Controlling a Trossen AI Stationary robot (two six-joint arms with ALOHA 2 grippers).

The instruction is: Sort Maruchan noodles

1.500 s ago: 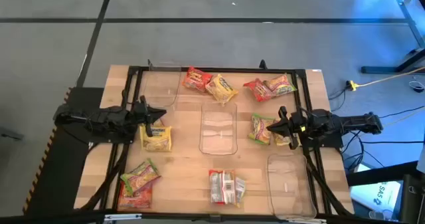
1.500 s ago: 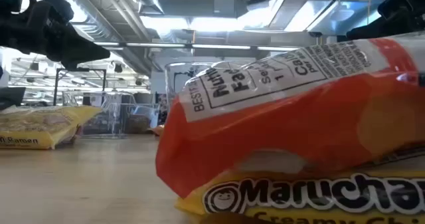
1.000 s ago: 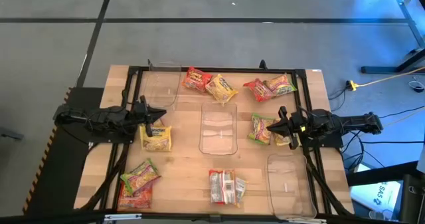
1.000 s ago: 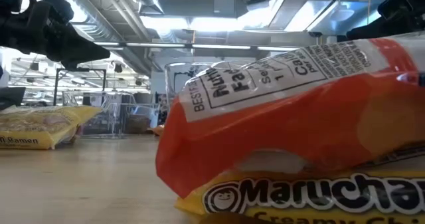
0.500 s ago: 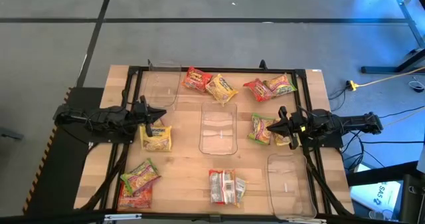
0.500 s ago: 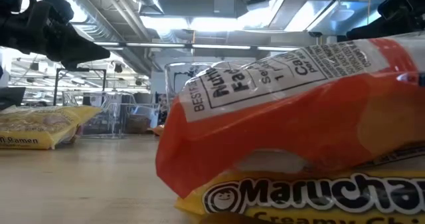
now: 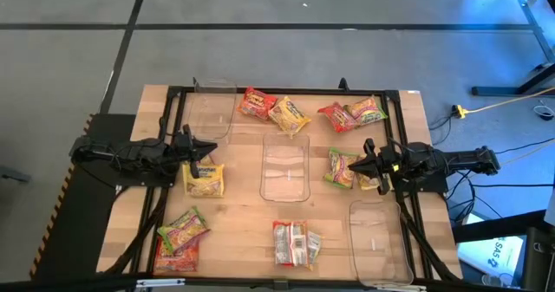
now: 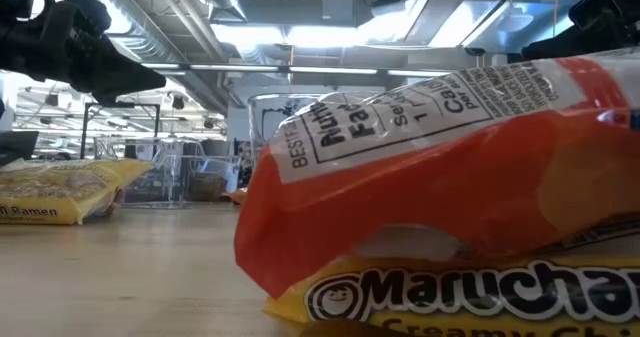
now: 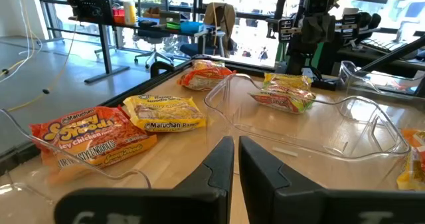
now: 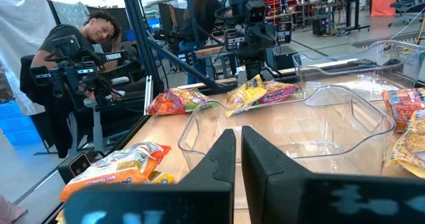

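Observation:
Maruchan noodles lie scattered on the wooden table: a red packet [image 7: 257, 102], a yellow one [image 7: 290, 114], a red one [image 7: 336, 116] and a green one [image 7: 366, 110] along the far side, and a yellow packet [image 7: 204, 179] under my left gripper's tips. A green one [image 7: 343, 167] lies by my right gripper, a green one [image 7: 182, 230] and a red one [image 7: 176, 256] at the near left, and a red one [image 7: 290, 243] at the near middle. My left gripper [image 7: 212, 147] hovers level at the left, shut and empty. My right gripper [image 7: 357, 165] hovers at the right, shut and empty.
Three clear plastic trays stand on the table: far left [image 7: 211, 110], middle [image 7: 285, 166], near right [image 7: 375, 240]. A black frame [image 7: 286, 90] runs round the work area. A person [image 10: 99, 31] sits beyond the table's near side. A red packet [image 8: 440, 177] fills the low view.

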